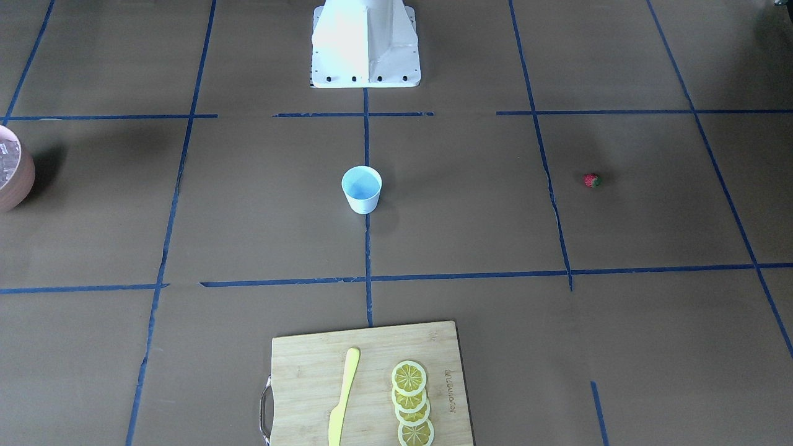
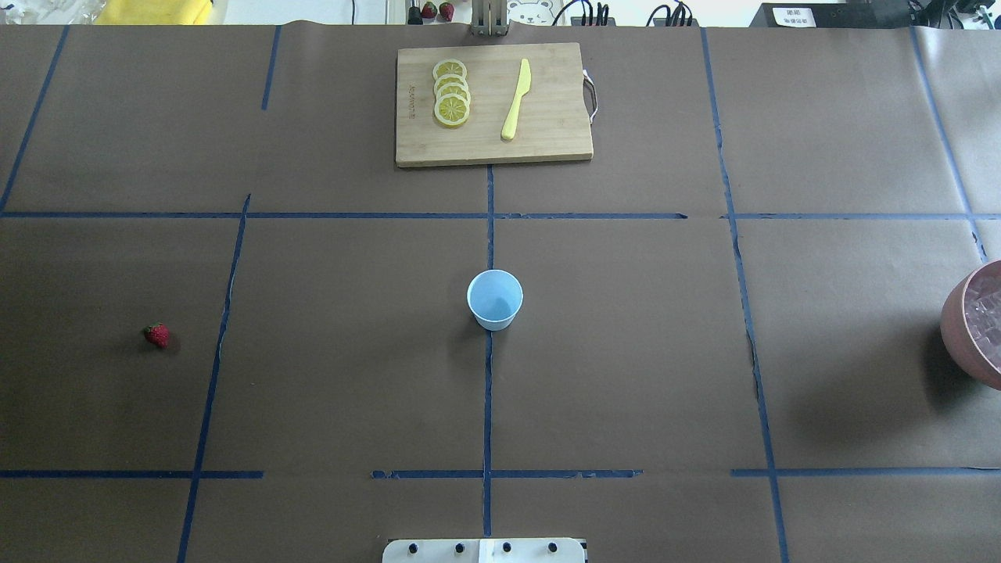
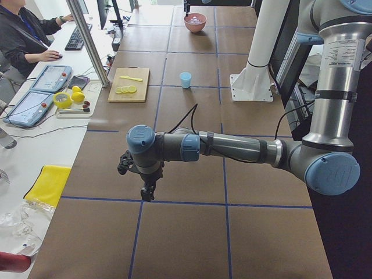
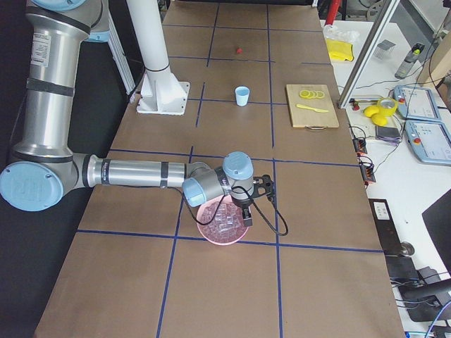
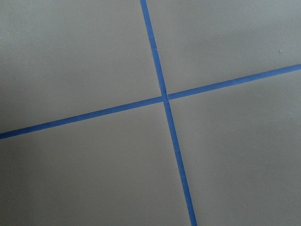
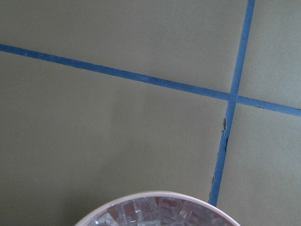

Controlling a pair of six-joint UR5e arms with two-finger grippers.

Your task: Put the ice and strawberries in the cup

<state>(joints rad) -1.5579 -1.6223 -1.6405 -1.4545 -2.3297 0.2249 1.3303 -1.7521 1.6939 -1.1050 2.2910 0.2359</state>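
The small white cup (image 2: pixel 495 299) with a pale blue inside stands upright at the table's middle, also in the front view (image 1: pixel 362 189). It looks empty. The tiny red strawberry (image 2: pixel 157 335) lies on the robot's left side, also in the front view (image 1: pixel 591 180). The ice (image 2: pixel 987 317) is several clear cubes in a pink bowl (image 2: pixel 950 328) at the right edge. My left gripper (image 3: pixel 147 194) hangs over bare table, seen only in the left side view. My right gripper (image 4: pixel 246 214) hovers at the bowl's (image 4: pixel 211 229) rim. I cannot tell whether either is open or shut.
A wooden cutting board (image 2: pixel 547 133) at the far edge holds several lemon slices (image 2: pixel 451 92) and a yellow knife (image 2: pixel 516 99). The white robot base (image 1: pixel 365 43) stands at the near edge. Blue tape lines grid the brown table. An operator (image 3: pixel 23 35) sits beyond the far edge.
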